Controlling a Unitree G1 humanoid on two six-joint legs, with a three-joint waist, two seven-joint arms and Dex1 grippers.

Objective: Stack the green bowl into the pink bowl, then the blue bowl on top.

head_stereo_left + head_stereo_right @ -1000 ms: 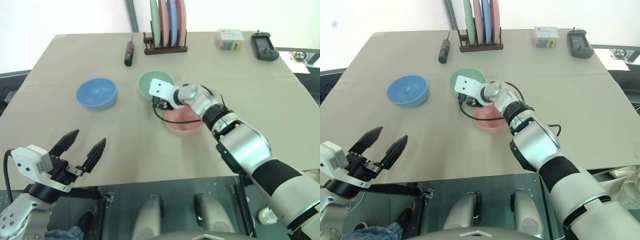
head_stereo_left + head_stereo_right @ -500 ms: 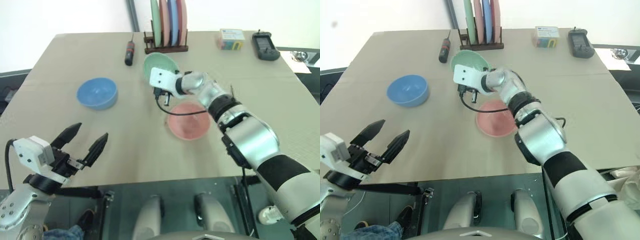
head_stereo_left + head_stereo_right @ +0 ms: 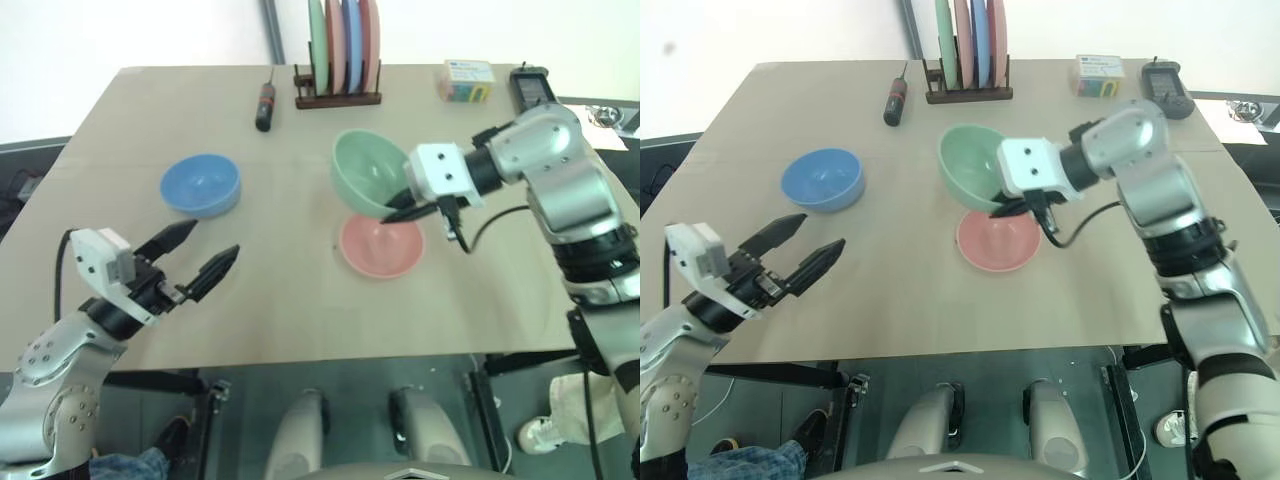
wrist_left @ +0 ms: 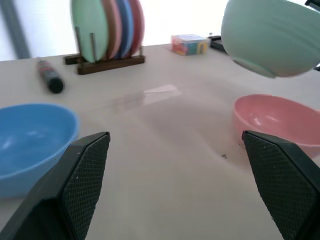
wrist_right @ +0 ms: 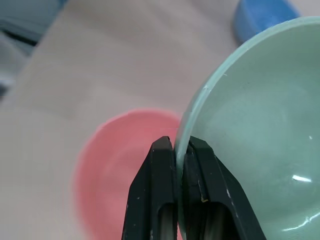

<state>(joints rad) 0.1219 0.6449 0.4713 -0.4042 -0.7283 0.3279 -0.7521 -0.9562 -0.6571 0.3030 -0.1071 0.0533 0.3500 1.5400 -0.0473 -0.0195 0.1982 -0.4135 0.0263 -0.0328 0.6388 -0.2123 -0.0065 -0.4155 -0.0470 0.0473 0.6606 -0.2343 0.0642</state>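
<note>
The green bowl (image 3: pixel 368 180) hangs tilted in the air just above the far left side of the pink bowl (image 3: pixel 380 249), which sits on the table. My right gripper (image 3: pixel 395 212) is shut on the green bowl's rim (image 5: pixel 186 130), one finger inside and one outside. The blue bowl (image 3: pixel 201 185) rests on the table to the left. My left gripper (image 3: pixel 208 251) hovers open and empty near the table's front left, pointing toward the bowls, with its fingers (image 4: pixel 80 170) wide apart.
A wooden rack with several upright plates (image 3: pixel 340 50) stands at the back centre, a screwdriver (image 3: pixel 263 106) to its left. A colourful box (image 3: pixel 467 80) and a black device (image 3: pixel 530 82) lie at the back right. The table edge (image 3: pixel 300 360) runs close in front.
My right gripper lifted the green bowl off the table and swung it right, to above the pink bowl. My left gripper edged forward, still open.
</note>
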